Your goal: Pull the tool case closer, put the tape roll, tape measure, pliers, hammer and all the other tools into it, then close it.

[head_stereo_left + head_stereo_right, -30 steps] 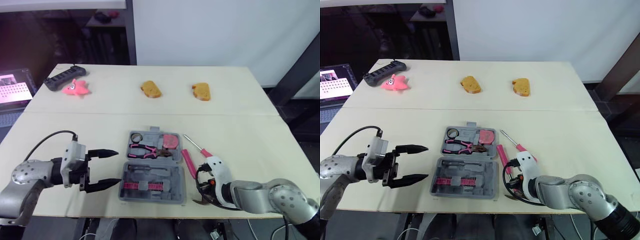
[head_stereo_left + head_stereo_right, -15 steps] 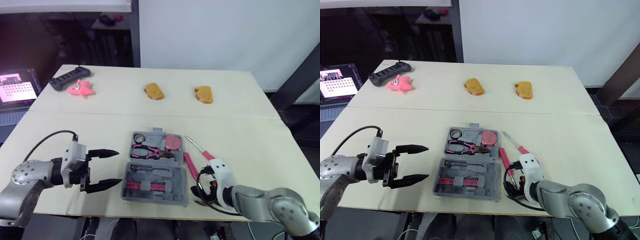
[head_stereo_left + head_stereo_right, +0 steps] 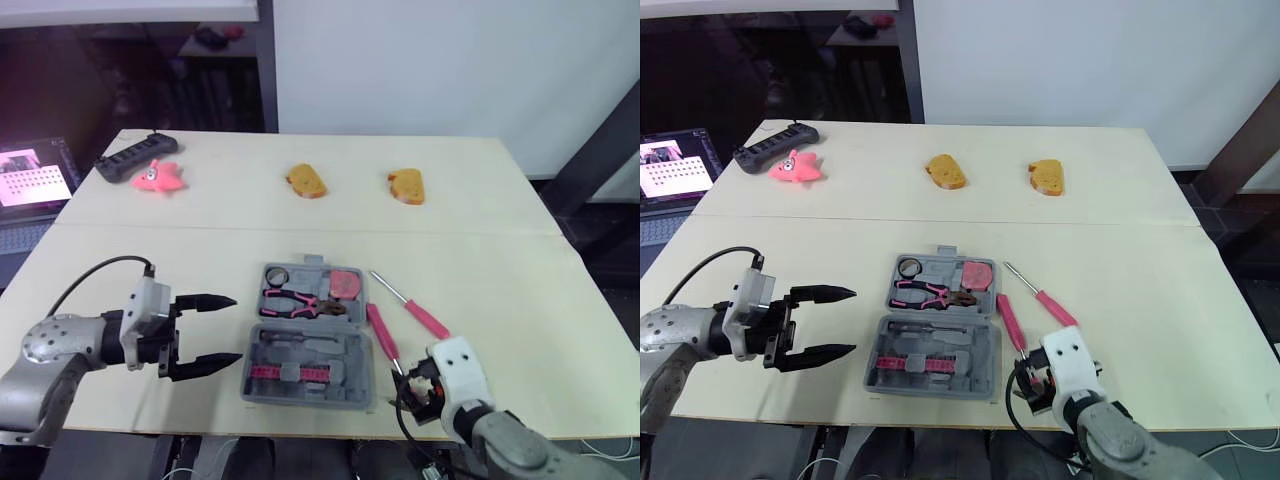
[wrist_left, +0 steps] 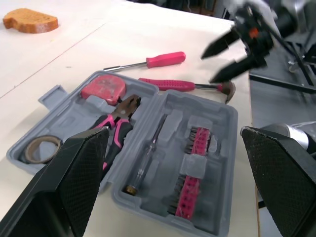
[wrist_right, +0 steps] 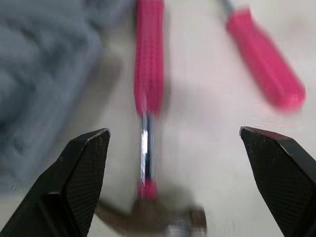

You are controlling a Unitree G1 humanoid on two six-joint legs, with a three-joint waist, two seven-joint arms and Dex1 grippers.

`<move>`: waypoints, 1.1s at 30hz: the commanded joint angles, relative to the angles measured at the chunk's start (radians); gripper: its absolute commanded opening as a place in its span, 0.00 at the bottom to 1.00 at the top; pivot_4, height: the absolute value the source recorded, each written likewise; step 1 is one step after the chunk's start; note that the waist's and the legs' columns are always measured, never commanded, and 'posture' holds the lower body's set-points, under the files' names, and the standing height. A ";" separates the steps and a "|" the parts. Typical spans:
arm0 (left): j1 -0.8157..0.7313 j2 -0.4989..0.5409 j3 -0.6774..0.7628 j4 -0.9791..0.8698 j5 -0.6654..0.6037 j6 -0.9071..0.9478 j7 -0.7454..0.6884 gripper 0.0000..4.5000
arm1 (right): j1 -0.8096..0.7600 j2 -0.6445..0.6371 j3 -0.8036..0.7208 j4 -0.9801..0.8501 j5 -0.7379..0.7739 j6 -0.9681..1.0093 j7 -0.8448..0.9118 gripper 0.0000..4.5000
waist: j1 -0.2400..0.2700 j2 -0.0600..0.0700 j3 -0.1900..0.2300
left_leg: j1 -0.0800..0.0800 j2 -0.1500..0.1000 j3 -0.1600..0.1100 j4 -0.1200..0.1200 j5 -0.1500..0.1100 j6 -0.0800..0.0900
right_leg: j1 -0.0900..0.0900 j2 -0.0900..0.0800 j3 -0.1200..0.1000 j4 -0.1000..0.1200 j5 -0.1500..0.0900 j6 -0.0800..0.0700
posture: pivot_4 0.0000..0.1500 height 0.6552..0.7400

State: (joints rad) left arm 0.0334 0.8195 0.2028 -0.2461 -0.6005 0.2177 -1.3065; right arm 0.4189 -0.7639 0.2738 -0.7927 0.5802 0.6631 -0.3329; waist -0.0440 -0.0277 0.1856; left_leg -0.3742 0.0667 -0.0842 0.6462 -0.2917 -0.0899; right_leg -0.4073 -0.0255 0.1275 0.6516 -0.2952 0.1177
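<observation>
Here's the tool case (image 3: 310,338), lying open flat near the front edge of the desk (image 3: 500,250), close enough for both arms to reach. The tape roll (image 3: 277,274), pliers (image 3: 300,299) and tape measure (image 3: 345,283) already sit in their moulded slots in the far half.

Two tools remain outside. The hammer (image 5: 147,74) lies just beside the case's right wall, pink handle pointing away and head toward the robot. The screwdriver (image 3: 410,305) lies angled a little further right.

The right gripper (image 4: 207,68) hovers low over the hammer, fingers spread wide with nothing held and the shaft lined up between them. That looks like a set-up for a grasp. The head end is blurred, so whether it touches the case I can't say.

The left gripper (image 3: 237,329) waits just left of the case, also released and empty, fingers pointing at the case wall. It's probably placed there to steady the case or swing the lid later.
</observation>
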 commanded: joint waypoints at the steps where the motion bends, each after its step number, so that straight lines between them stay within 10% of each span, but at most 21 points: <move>1: -0.012 0.009 0.001 -0.007 -0.006 0.002 -0.010 1.00 | 0.023 0.053 0.024 0.032 -0.121 -0.090 0.074 0.99 | -0.001 0.000 0.000 | 0.000 0.000 0.000 0.000 0.000 0.000 | 0.000 0.000 0.000 0.000 0.000 0.000 | 1.00 1.00; 13: -0.020 0.010 0.000 -0.018 -0.007 0.013 -0.007 1.00 | -0.007 0.226 0.009 0.171 -0.262 -0.012 0.202 0.99 | 0.001 0.001 0.001 | 0.000 0.000 0.000 -0.001 0.000 0.000 | 0.000 0.000 0.000 0.000 0.000 0.000 | 1.00 1.00; 24: -0.029 0.009 0.003 -0.007 -0.005 0.017 -0.003 1.00 | 0.000 0.328 -0.050 0.176 -0.290 0.052 0.273 0.01 | 0.002 0.000 0.000 | 0.001 0.000 0.000 -0.001 0.000 0.000 | 0.001 0.000 0.000 0.000 0.000 0.000 | 1.00 1.00; 33: -0.032 -0.014 0.009 -0.011 -0.044 0.067 0.022 1.00 | -0.012 0.222 -0.146 -0.072 -0.323 0.047 0.404 0.01 | 0.001 0.006 0.004 | -0.001 0.000 0.000 -0.001 0.000 0.000 | 0.000 0.000 0.000 0.000 0.000 0.000 | 1.00 1.00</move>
State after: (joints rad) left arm 0.0052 0.8048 0.1955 -0.2451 -0.6103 0.2682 -1.2869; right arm 0.4240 -0.5084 0.1823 -0.7258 0.2670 0.7195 0.0294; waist -0.0432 -0.0216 0.1892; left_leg -0.3752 0.0664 -0.0844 0.6461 -0.2917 -0.0901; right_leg -0.4075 -0.0256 0.1276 0.6517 -0.2954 0.1184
